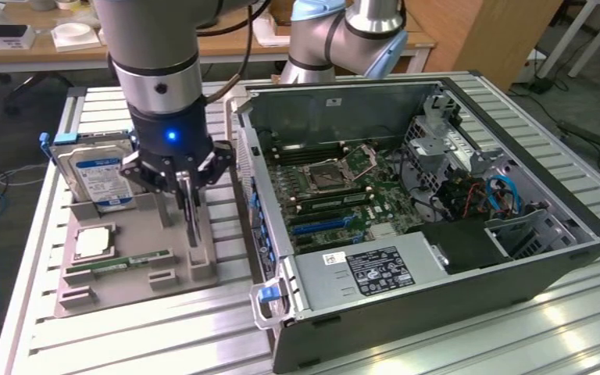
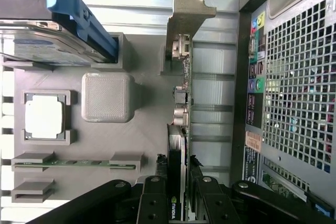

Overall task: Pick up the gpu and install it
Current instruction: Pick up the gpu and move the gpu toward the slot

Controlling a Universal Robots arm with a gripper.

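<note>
Gpu [image 2: 181, 100] bracket dull silvery metal; tray [image 2: 147, 124] matt grey plastic; table [image 1: 123, 336] ribbed metal

A slatted metal table [image 1: 154, 344] carries two things. An open black case [image 1: 436, 312] lies on its side. A grey tray [image 1: 138, 291] sits just beside the case, on the exterior view's left.

One gpu [image 2: 182, 98], one hard drive [image 1: 97, 176], one memory stick [image 1: 123, 262]
</note>
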